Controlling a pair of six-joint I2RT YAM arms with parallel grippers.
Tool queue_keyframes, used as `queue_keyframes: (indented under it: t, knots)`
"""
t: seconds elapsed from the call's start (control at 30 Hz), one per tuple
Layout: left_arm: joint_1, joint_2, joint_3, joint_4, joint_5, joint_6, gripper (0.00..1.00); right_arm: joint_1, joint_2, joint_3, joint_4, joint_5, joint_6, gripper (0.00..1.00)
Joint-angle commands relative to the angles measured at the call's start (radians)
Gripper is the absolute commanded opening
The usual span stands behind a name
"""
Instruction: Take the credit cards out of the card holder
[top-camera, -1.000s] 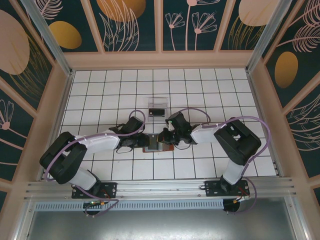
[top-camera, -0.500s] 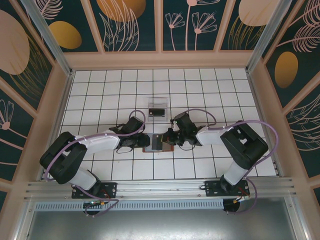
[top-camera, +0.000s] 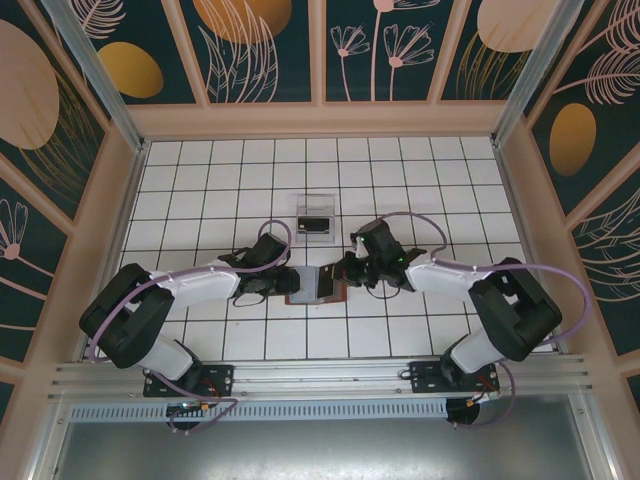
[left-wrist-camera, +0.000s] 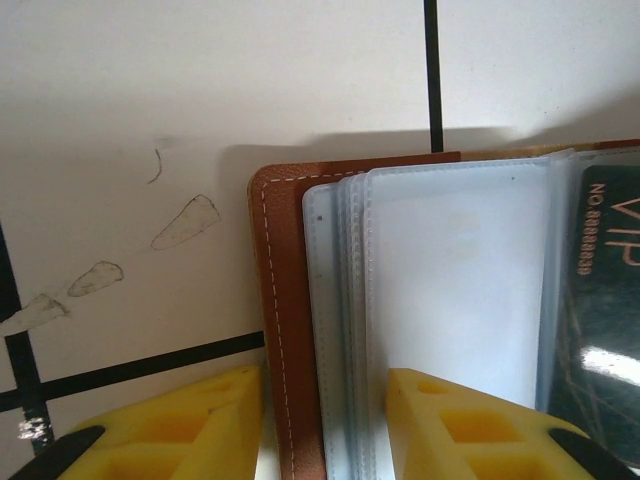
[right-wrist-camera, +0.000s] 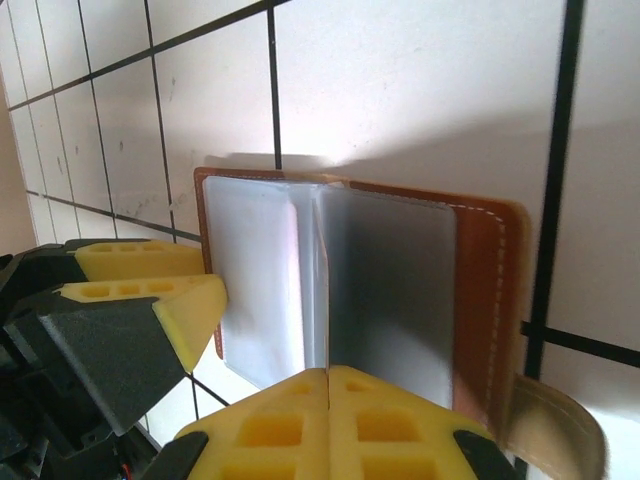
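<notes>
— Card holder (top-camera: 315, 285) first: where is it?

— Lying open on the table (top-camera: 200, 170), about midway between the left and right edges and nearer the near edge than the far one. The brown cover is down and the clear sleeves face up.

— And the arms?

— The left gripper (left-wrist-camera: 325, 430) has its jaws part-spread astride the holder's left border, one finger on the tiles and the other on the sleeves. It looks like pinning rather than squeezing, though I can't be sure. The right gripper (right-wrist-camera: 329, 405) has its fingers pressed together. One dark card stands upright and runs down to the seam between them. That card is nipped.

— Are the credit cards out?

— Not all. One of the credit cards (left-wrist-camera: 600, 300), dark with printed lettering, is being drawn out by the right fingers. A clear tray (top-camera: 318, 200) stands just beyond the holder toward the far edge, with something dark in it, too small to name.

— So which step is this?

— I'd say pulling a card out of the holder.

— And next?

— The right fingers would need to stay closed on the card and draw it clear of the holder. Meanwhile the left arm keeps the cover flat, or the whole holder will drag along.
</notes>
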Motion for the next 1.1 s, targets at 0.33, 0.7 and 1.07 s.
queue_keyframes:
  t: [0.33, 0.7, 1.07]
  knots:
    - [0.001, -0.002, 0.012, -0.093, -0.048, 0.042, 0.37, -0.021, -0.101, 0.146, -0.218, 0.139, -0.171, 0.03]
    - [0.001, -0.027, -0.001, -0.075, -0.033, 0.04, 0.38, -0.024, -0.083, 0.325, -0.306, 0.195, -0.581, 0.04]
    - [0.001, -0.027, -0.004, -0.059, -0.023, 0.036, 0.37, -0.02, 0.074, 0.574, -0.47, 0.295, -1.259, 0.0]
